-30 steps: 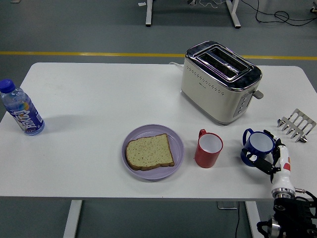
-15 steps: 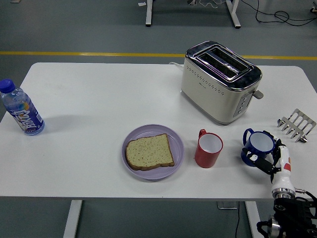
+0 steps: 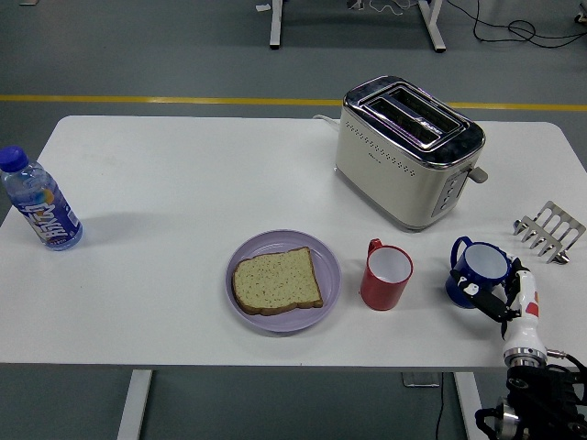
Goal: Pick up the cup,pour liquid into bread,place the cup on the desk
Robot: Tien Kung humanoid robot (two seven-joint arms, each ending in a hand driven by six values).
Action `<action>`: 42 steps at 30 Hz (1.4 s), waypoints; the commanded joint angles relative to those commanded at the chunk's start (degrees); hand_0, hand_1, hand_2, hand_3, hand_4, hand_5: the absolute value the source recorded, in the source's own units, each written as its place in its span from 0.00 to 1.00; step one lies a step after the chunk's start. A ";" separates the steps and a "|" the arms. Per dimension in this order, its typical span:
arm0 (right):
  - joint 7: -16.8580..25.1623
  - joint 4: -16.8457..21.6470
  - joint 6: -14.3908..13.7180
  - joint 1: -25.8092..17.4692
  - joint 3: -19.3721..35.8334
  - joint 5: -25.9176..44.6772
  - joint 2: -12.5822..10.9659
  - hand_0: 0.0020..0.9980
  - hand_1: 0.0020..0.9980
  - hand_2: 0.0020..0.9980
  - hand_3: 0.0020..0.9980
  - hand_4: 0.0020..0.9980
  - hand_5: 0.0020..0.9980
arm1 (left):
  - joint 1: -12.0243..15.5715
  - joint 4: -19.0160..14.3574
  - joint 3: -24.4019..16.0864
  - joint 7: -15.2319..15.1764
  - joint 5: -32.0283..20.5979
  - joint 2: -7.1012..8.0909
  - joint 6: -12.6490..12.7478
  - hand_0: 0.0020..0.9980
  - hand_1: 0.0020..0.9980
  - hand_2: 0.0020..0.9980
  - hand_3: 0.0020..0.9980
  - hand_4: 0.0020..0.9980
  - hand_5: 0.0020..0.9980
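Blue cup (image 3: 480,269) stands near the counter's (image 3: 165,275) right near corner, and the right hand (image 3: 503,299) has closed its fingers on it over the last second. Its dark fingers now sit at the cup's near and far sides, closed round it. The cup looks not yet lifted. The bread (image 3: 276,280) waits on the purple plate (image 3: 328,259), beside a red mug (image 3: 385,275). The toaster's (image 3: 407,151) small brand mark and the bottle's (image 3: 38,202) label are unreadable.
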 joint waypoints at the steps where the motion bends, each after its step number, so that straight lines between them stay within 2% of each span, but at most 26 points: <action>1: -0.01 -0.01 0.00 0.00 0.00 0.02 0.00 0.78 0.59 0.65 0.68 0.95 0.08 | 0.00 0.00 -0.01 0.01 0.01 0.00 0.00 0.68 0.69 0.70 0.55 0.25 1.00; 14: 0.32 -0.24 0.00 0.00 -0.13 0.97 0.06 0.74 0.56 0.62 0.67 0.93 0.08 | 0.02 0.01 -0.24 0.15 0.44 -0.02 -0.01 0.68 0.69 0.70 0.55 0.25 1.00; 15: 0.39 -0.24 0.00 0.00 -0.14 1.07 0.06 0.70 0.53 0.59 0.64 0.91 0.09 | 0.02 0.01 -0.26 0.16 0.46 -0.02 -0.01 0.68 0.69 0.70 0.55 0.25 1.00; 32: 2.35 0.08 0.00 -0.42 -0.16 3.34 0.04 0.66 0.50 0.56 0.60 0.89 0.07 | 0.38 0.02 -0.69 0.39 1.28 -0.09 -0.05 0.68 0.69 0.70 0.55 0.25 1.00; 33: 2.41 0.11 0.00 -0.44 -0.15 3.39 0.04 0.62 0.49 0.55 0.59 0.88 0.07 | 0.38 0.02 -0.69 0.38 1.27 -0.09 -0.05 0.68 0.69 0.70 0.55 0.25 1.00; 38: 3.05 0.76 0.00 -0.57 0.80 3.45 -0.02 0.62 0.49 0.55 0.59 0.88 0.07 | 0.30 0.01 -0.27 0.16 0.61 -0.04 -0.04 0.68 0.69 0.70 0.55 0.25 1.00; 39: 3.05 0.90 0.00 -0.57 0.95 3.34 -0.06 0.52 0.42 0.51 0.56 0.87 0.06 | 0.28 0.01 -0.23 0.15 0.56 -0.04 -0.04 0.68 0.69 0.70 0.55 0.25 1.00; 42: 2.62 1.69 0.00 -0.63 1.72 1.95 -0.35 0.52 0.42 0.51 0.56 0.87 0.06 | 0.20 0.01 0.06 -0.01 0.02 -0.02 -0.01 0.68 0.69 0.70 0.55 0.25 1.00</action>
